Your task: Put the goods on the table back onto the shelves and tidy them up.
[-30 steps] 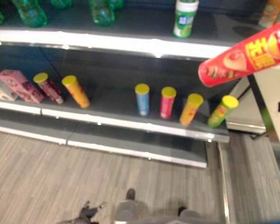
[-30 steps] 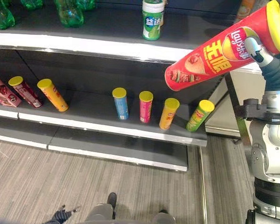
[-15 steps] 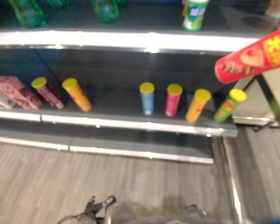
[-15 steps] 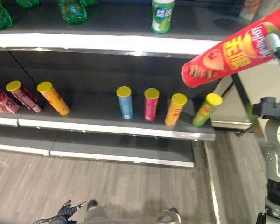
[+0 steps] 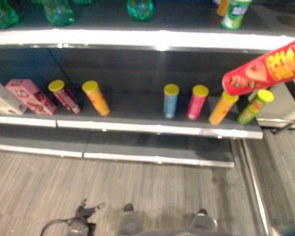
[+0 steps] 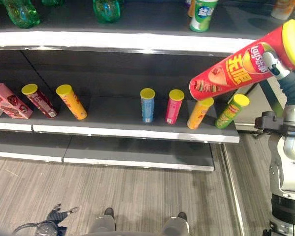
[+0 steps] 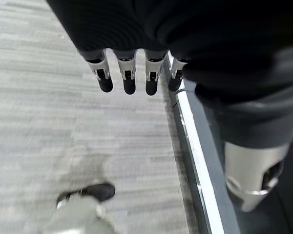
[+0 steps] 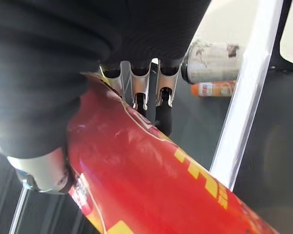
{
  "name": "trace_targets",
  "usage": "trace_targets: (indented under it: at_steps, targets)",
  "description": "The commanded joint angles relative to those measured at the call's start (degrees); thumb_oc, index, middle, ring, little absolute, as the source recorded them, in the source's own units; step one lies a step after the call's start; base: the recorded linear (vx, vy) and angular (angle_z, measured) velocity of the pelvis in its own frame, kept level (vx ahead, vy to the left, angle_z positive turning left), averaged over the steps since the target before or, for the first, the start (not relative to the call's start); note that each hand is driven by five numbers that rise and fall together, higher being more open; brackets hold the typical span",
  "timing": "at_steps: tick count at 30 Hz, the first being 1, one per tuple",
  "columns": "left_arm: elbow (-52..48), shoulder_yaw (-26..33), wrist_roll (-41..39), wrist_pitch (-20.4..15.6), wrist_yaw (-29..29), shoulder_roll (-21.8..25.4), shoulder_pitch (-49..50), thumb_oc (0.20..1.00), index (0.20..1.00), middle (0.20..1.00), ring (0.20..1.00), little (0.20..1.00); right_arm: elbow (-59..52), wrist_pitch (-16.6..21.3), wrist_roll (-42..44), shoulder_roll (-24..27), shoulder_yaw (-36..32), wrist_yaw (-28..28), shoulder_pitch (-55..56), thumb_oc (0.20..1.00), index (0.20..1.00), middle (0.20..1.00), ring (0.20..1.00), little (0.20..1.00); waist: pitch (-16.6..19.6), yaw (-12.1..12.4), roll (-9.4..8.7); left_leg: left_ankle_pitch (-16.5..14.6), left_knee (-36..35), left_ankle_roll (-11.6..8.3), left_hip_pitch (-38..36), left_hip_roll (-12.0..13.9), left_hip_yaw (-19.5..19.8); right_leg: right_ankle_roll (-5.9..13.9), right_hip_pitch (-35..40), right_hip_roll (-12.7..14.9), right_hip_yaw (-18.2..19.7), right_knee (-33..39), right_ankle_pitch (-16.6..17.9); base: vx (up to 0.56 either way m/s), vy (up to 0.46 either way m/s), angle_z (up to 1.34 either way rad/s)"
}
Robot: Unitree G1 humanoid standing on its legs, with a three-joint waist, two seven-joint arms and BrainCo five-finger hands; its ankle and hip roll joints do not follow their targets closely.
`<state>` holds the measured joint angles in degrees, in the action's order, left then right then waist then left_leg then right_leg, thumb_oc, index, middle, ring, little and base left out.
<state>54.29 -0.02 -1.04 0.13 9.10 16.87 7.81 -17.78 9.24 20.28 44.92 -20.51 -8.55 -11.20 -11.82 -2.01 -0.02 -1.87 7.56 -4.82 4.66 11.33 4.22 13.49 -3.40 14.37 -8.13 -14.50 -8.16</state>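
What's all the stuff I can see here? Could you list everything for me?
Big can: one, red with yellow lid, held tilted in the air, right of the lower shelf.
Small cans: six with yellow lids; dark red, orange, blue, pink, orange, green; lower shelf.
Boxes: pink one and a pale one, lower shelf's left end.
Bottles: green, several, top shelf.
Green-white can: one, top shelf.
Shelves: dark grey, pale edges.
Floor: grey.
Right hand: fingers curled round the big can.
Left hand: fingers straight, above the floor.

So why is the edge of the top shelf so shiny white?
In the left eye view, light glares off the shelf edge, washing it white; that view is also softer. In the right eye view the red can in the right hand looks crisper.
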Motion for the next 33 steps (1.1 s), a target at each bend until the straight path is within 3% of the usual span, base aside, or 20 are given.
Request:
trace_targets:
  at_steps: [1, 4, 9, 12, 14, 15, 17, 18, 20, 21, 23, 24, 26, 27, 28, 29, 30, 32, 33]
  targets:
    - [-0.4, 0.6, 1.3, -0.3, 0.4, 3.3, 0.5, 1.000, 1.000, 1.000, 1.000, 1.000, -2.8, 3.5, 2.4, 1.7, -2.2, 0.3, -4.9, 0.200, 0.200, 0.200, 0.200, 0.200, 1.1, 0.5, -3.45, -5.2, -0.7, -2.21, -1.6, -5.0, -0.6, -6.73, 1.7, -8.2, 1.3, 4.2, -1.8, 0.07, -0.067, 0.20]
    - [-1.2, 0.5, 0.2, -0.6, 0.5, 1.7, 0.5, 1.000, 1.000, 1.000, 1.000, 1.000, -1.7, 3.7, 4.5, 2.7, 0.0, 1.0, -6.9, 0.200, 0.200, 0.200, 0.200, 0.200, -0.2, 1.4, -4.11, -5.4, 7.6, -3.90, 1.4, -4.5, -0.5, -7.66, 7.2, -7.4, -1.8, 11.2, -1.3, 0.05, -0.022, 0.15]
    - [-0.9, 0.8, 0.0, -0.3, 1.0, 1.6, 1.0, 1.000, 1.000, 1.000, 1.000, 1.000, -2.0, 3.3, 5.5, 2.2, 1.9, 2.5, -7.2, 0.200, 0.200, 0.200, 0.200, 0.200, 0.3, 1.3, -3.52, -3.1, 3.8, -5.11, 1.1, -0.8, 0.0, -6.11, 9.0, -6.6, -2.6, 14.4, 0.2, 0.02, 0.119, 0.25]
    - [0.6, 1.4, 0.1, -0.3, 1.7, 1.7, 1.1, 1.000, 1.000, 1.000, 1.000, 1.000, -2.0, 3.1, 6.0, 3.0, 2.9, 3.0, -7.1, 0.200, 0.200, 0.200, 0.200, 0.200, 1.3, 0.7, -2.95, 0.2, -2.2, -5.75, 0.7, 4.3, 1.8, -4.34, 7.8, -4.0, -1.7, 13.6, 0.2, 0.01, 0.348, 0.00]
    - [1.0, 1.5, 0.4, -0.5, 2.1, 1.8, 1.2, 1.000, 1.000, 1.000, 1.000, 1.000, -1.6, 3.0, 5.8, 4.0, 3.3, 3.2, -6.3, 0.200, 0.200, 0.200, 0.200, 0.200, 1.6, 0.0, -2.74, 2.6, -4.3, -6.24, 0.6, 8.0, 2.3, -2.74, 7.3, -1.3, -1.4, 13.4, 0.8, 0.01, 0.570, 0.02]
    - [0.6, 1.4, 0.7, -0.4, 2.5, 2.3, 1.3, 1.000, 1.000, 1.000, 1.000, 1.000, -1.3, 2.8, 5.0, 4.6, 2.4, 2.7, -4.9, 0.200, 0.200, 0.200, 0.200, 0.200, 1.9, -0.6, -2.32, 5.1, -6.0, -7.10, 1.2, 11.0, 3.0, -0.97, 6.9, 1.4, -1.0, 13.3, 1.4, 0.02, 0.531, 0.06]
    - [0.1, 1.1, 0.8, -0.4, 2.4, 2.8, 1.3, 1.000, 1.000, 1.000, 1.000, 1.000, -1.6, 2.6, 4.8, 4.5, 1.3, 2.5, -3.5, 0.200, 0.200, 0.200, 0.200, 0.200, 2.3, -0.9, -1.91, 5.7, -6.9, -7.60, 1.2, 11.8, 4.1, -0.21, 6.6, 2.6, -0.6, 13.0, 1.8, 0.03, 0.612, 0.10]
    - [-0.8, -0.3, 2.0, -0.7, 2.2, 3.9, 1.0, 1.000, 1.000, 1.000, 1.000, 1.000, -1.7, 2.1, 3.4, 3.3, 0.0, 2.0, -2.1, 0.200, 0.200, 0.200, 0.200, 0.200, 2.7, -1.1, -0.85, 4.2, -5.8, -8.72, 1.6, 11.5, 7.1, 1.47, 6.6, 5.7, 0.3, 13.0, 3.1, 0.02, 0.645, 0.28]
    - [-1.0, -0.8, 2.9, -0.7, 1.9, 4.3, 0.6, 1.000, 1.000, 1.000, 1.000, 1.000, -2.1, 1.4, 2.4, 2.6, -1.0, 2.0, -1.2, 0.200, 0.200, 0.200, 0.200, 0.200, 3.2, -1.6, -0.26, 2.2, -4.8, -9.71, 1.7, 10.7, 7.3, 1.51, 6.9, 7.1, 0.0, 13.4, 4.6, 0.02, 0.533, 0.08]
    - [-1.0, -1.5, 3.6, -0.9, 1.4, 4.7, 0.0, 1.000, 1.000, 1.000, 1.000, 1.000, -1.6, 1.4, 1.9, 2.2, -1.5, 1.7, -0.9, 0.200, 0.200, 0.200, 0.200, 0.200, 3.5, -2.5, 0.36, -0.3, -5.1, -10.18, 0.5, 9.8, 7.2, 1.51, 6.1, 8.7, 0.6, 13.4, 7.3, -0.04, 0.576, -0.10]
    - [-2.0, -1.7, 4.6, -0.3, 1.3, 6.3, -0.2, 1.000, 1.000, 1.000, 1.000, 1.000, -1.6, 0.0, 0.3, -0.4, -0.7, 1.9, -0.6, 0.200, 0.200, 0.200, 0.200, 0.200, 3.0, -2.4, -1.37, -3.7, -2.1, -8.60, 0.2, 6.3, 5.0, 1.51, 2.9, 11.5, 2.0, 13.5, 16.8, -0.09, 0.466, -0.08]
    - [-2.4, -1.4, 4.3, -0.3, 1.2, 6.7, -0.2, 1.000, 1.000, 1.000, 1.000, 1.000, -1.4, 0.5, -0.5, -0.8, 0.6, 1.9, -1.2, 0.200, 0.200, 0.200, 0.200, 0.200, 2.6, -1.7, -1.61, -4.7, -1.3, -7.41, 0.0, 5.1, 2.9, 1.51, 1.2, 12.3, 0.5, 13.1, 17.8, -0.10, 0.423, -0.38]
    - [-3.0, 0.0, 4.3, -0.1, 1.0, 7.4, 0.4, 1.000, 1.000, 1.000, 1.000, 1.000, -1.6, 0.2, 0.3, -1.9, 1.4, 2.4, -1.4, 0.200, 0.200, 0.200, 0.200, 0.200, 2.0, -1.4, -1.22, -4.7, -1.1, -6.05, 0.0, 3.7, -0.1, 0.77, 0.6, 11.2, -2.5, 10.9, 14.2, -0.13, 0.433, -0.91]
    - [-2.3, 0.3, 4.8, -0.1, 0.6, 7.5, 0.3, 1.000, 1.000, 1.000, 1.000, 1.000, -1.3, 0.5, 0.8, -2.0, 1.4, 2.7, -1.5, 0.200, 0.200, 0.200, 0.200, 0.200, 1.6, -1.5, -1.17, -4.6, -0.8, -5.41, 0.2, 2.7, -0.7, 0.16, 0.8, 8.6, -1.6, 9.2, 12.0, -0.13, 0.484, -0.88]
    - [-0.6, 1.0, 5.7, 0.2, 0.2, 7.6, 0.3, 1.000, 1.000, 1.000, 1.000, 1.000, -1.3, 0.2, 1.1, -1.5, 1.5, 3.7, -1.4, 0.200, 0.200, 0.200, 0.200, 0.200, 1.5, -1.1, -0.92, -4.1, -1.6, -4.36, 0.1, 1.4, -1.2, -0.96, 0.9, 4.2, -0.2, 7.1, 6.9, -0.10, 0.419, -0.29]
    - [0.7, 1.3, 5.8, 0.3, 0.2, 7.3, 0.3, 1.000, 1.000, 1.000, 1.000, 1.000, -1.3, 0.4, 1.5, -1.3, 2.0, 4.0, -1.7, 0.200, 0.200, 0.200, 0.200, 0.200, 1.6, -0.8, -0.98, -3.7, -2.1, -3.81, 0.0, 0.5, -1.6, -1.94, 0.9, 2.0, -0.6, 6.5, 4.9, -0.06, 0.269, -0.19]
    - [0.7, 1.3, 5.8, 0.3, 0.2, 7.3, 0.3, 1.000, 1.000, 1.000, 1.000, 1.000, -1.3, 0.5, 1.5, -1.2, 2.0, 4.0, -1.7, 0.200, 0.200, 0.200, 0.200, 0.200, 1.7, -0.9, -1.00, -3.4, -2.2, -3.78, 0.2, 0.5, -1.6, -1.96, 0.7, 2.0, -0.6, 6.6, 5.1, -0.04, 0.149, -0.13]
    - [2.9, 1.5, 4.9, 0.6, 0.3, 6.5, -0.3, 1.000, 1.000, 1.000, 1.000, 1.000, -0.4, 0.9, 1.8, 0.1, 3.4, 4.2, -2.3, 0.200, 0.200, 0.200, 0.200, 0.200, 1.3, -1.3, -1.42, -2.7, -3.9, -2.86, -0.4, -0.9, -1.9, -3.25, -2.1, -4.0, 1.4, 5.6, 2.6, -0.03, 0.109, -0.14]
    - [4.4, 1.0, 7.6, 3.5, -0.7, 5.7, 0.8, 1.000, 1.000, 1.000, 1.000, 1.000, 1.9, 2.5, 2.7, 0.2, 1.9, 2.4, -0.6, 0.200, 0.200, 0.200, 0.200, 0.200, 1.1, -1.7, -2.29, -3.5, -3.8, -2.62, -0.7, -1.6, -2.8, -4.29, -1.6, -6.2, 1.6, 7.4, 1.0, -0.01, 0.037, 0.05]
